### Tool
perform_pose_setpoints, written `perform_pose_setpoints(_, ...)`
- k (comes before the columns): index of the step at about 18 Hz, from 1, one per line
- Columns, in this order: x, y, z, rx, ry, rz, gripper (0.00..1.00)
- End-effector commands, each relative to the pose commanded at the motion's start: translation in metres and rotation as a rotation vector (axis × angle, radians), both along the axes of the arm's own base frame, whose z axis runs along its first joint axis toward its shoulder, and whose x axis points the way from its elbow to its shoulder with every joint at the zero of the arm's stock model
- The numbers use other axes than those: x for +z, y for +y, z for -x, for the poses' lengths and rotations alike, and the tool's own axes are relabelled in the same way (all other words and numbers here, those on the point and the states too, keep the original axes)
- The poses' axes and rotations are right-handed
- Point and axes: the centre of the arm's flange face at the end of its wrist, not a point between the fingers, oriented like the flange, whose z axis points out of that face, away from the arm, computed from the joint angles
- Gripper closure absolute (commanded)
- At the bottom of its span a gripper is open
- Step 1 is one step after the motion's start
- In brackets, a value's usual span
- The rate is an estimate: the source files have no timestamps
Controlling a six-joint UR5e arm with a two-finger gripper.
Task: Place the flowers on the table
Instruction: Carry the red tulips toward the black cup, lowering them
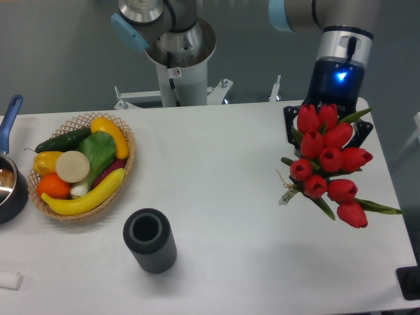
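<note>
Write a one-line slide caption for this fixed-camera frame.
UR5e gripper holds the flowers above the table's right side; a produce basket and dark cylinder sit left.

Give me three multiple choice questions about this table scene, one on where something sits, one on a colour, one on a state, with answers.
1. Where are the flowers?
A. In the basket
B. At the table's right side, at the gripper
C. Inside the dark cylinder

2. What colour are the tulip heads?
A. Red
B. Yellow
C. White

3. How does the dark cylinder stand?
A. On its side
B. Upside down in the pot
C. Upright, open end up

Answers: 1 B, the bunch sits just below the gripper over the table; 2 A, every bloom is red; 3 C, its hollow top faces up.
</note>
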Motion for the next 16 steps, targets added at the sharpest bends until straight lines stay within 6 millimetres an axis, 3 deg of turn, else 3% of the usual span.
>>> perform_pose_setpoints(9, -0.047, 0.050, -0.025, 0.010, 0.071, 0.271, 0.55)
perform_pose_setpoints(12, -0.060, 0.052, -0.029, -0.008, 0.081, 0.313, 0.56)
perform_pose_setpoints(16, -0.098, 0.054, -0.040, -0.059, 0.108, 0.437, 0.56)
